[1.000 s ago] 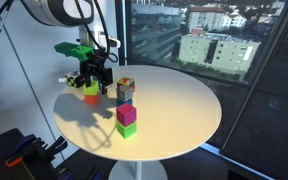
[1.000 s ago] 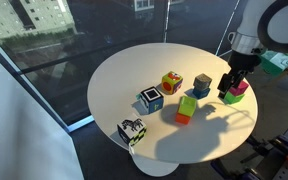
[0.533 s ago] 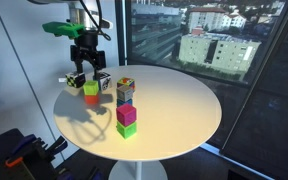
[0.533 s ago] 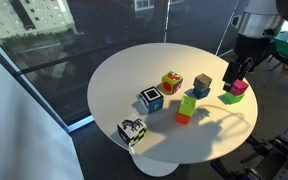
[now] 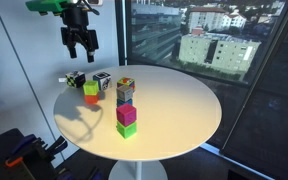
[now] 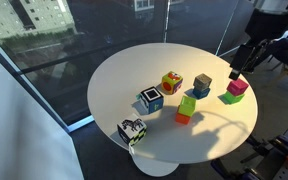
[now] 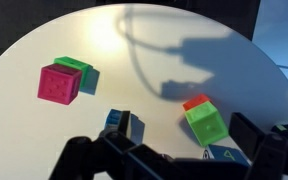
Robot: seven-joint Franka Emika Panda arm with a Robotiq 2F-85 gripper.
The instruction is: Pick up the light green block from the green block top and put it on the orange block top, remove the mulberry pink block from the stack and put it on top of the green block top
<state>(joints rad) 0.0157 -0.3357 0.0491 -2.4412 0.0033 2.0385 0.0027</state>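
In an exterior view your gripper hangs in the upper left of the frame, well above the table, jaws spread and nothing between them. Almost straight below it the light green block sits on the orange block. Further right and lower, the mulberry pink block sits on the green block, just in front of the stack. In an exterior view from across the table, the gripper comes in at the right edge, too small there for you to read its opening. The mulberry pink block on the green block lies just under its tips in the frame. The light green block on the orange block lies down to the left, and the stack stands left of the pink pair and above the light green one. In the wrist view the gripper fills the bottom edge, jaws wide apart and empty. The light green block, with the orange block peeping out beneath, sits at lower right near the right-hand jaw. The mulberry pink block covers most of the green block at left of centre, well apart from both jaws. Both placements look done to me, so what your coming move turns on is that every block lies below the tool. I'd say you need only keep your height and draw clear.
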